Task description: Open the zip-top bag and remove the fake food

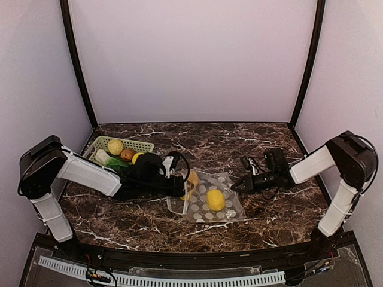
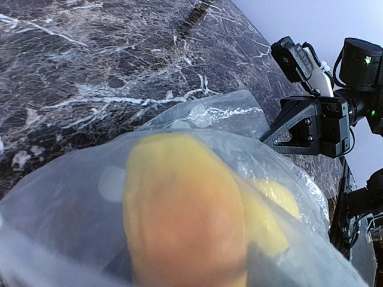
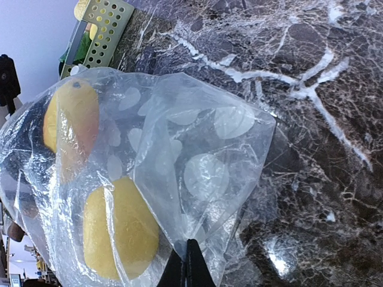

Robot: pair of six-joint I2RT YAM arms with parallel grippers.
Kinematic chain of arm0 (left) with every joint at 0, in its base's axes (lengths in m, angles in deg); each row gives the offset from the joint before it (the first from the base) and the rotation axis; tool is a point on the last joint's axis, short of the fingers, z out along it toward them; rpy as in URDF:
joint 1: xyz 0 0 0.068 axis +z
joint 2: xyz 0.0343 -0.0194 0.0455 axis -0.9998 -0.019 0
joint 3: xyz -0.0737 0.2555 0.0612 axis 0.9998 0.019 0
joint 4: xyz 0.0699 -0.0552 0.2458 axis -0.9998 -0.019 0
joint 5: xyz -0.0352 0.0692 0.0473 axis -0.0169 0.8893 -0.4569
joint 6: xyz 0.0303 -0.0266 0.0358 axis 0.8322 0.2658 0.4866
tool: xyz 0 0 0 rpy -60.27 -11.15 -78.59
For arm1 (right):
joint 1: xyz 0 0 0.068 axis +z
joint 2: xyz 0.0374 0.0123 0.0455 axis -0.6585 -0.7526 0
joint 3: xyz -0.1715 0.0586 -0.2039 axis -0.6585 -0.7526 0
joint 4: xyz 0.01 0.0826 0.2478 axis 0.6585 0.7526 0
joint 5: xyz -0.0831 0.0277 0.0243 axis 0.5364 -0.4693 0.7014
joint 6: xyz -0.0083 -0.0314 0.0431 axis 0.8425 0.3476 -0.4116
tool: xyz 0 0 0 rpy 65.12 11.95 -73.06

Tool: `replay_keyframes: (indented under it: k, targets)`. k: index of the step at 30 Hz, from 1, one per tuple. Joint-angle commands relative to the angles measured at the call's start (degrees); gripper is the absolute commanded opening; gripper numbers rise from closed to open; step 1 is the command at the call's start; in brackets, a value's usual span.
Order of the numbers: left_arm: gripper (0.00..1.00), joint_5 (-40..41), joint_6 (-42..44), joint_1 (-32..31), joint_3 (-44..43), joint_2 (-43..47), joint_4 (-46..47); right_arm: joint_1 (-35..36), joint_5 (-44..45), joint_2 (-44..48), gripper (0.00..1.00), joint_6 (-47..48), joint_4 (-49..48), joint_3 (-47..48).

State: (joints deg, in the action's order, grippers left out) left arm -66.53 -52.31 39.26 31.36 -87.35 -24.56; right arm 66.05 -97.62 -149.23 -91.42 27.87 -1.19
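The clear dotted zip-top bag [image 1: 206, 203] lies mid-table. It also shows in the right wrist view [image 3: 197, 155] and the left wrist view [image 2: 209, 116]. Inside it is a yellow lemon piece [image 1: 215, 200] [image 3: 116, 230]. An orange-yellow toy fruit [image 1: 192, 178] [image 2: 185, 215] [image 3: 72, 122] sits at the bag's left end, between the tips of my left gripper [image 1: 182, 182], which looks closed on it. Bag film covers most of that view. My right gripper [image 1: 235, 186] [image 3: 190, 266] is shut, pinching the bag's right edge; it also shows in the left wrist view [image 2: 267, 140].
A pale green slotted basket [image 1: 142, 145] [image 3: 111, 21] stands at the back left. It holds a yellow piece [image 1: 115, 146], an orange-brown piece [image 1: 127, 155] and a green leafy piece [image 1: 117, 162]. White walls enclose the dark marble table [image 1: 197, 140].
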Motion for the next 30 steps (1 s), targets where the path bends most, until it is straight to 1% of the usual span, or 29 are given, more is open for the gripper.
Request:
replay_keyframes:
  k: [1,9,13,14,17,18,22,26,27,30]
  targets:
    - [0.48,3.04,1.02,0.74,4.14,6.22,-4.56,-1.19,-0.26,1.28,0.0,0.78,-0.93,-1.07]
    - [0.48,4.27,0.64,1.45,9.01,11.66,-6.46,-1.9,-0.16,2.18,0.0,1.25,-0.17,-1.22]
    - [0.48,5.71,0.92,3.04,11.76,17.77,-10.24,-2.23,-0.25,2.7,0.0,1.53,0.16,-1.5]
    - [0.48,5.86,0.98,3.54,12.19,20.5,-10.87,-2.27,-0.3,2.68,0.0,1.59,0.19,-1.45]
    - [0.48,5.27,1.0,6.98,13.91,26.51,-14.4,-2.5,-0.42,2.51,0.0,1.68,0.17,-1.39]
    - [0.48,5.23,1.15,7.75,13.97,29.68,-15.32,-2.46,-0.56,2.5,0.0,1.69,0.13,-1.36]
    - [0.48,6.26,2.6,13.2,13.24,37.39,-21.5,-2.45,-0.76,2.17,0.0,1.6,-0.17,-1.18]
    - [0.5,7.88,3.42,19.9,11.32,40.88,-27.02,-2.5,-1.0,2.2,0.0,1.34,-0.57,-1.32]
    - [0.5,7.59,3.61,22.59,10.65,41.31,-28.34,-2.46,-1.05,2.23,0.0,1.29,-0.58,-1.42]
    - [0.5,7.09,4.08,27.97,9.97,42.03,-28.95,-2.45,-1.17,2.5,0.0,1.46,-0.54,-1.62]
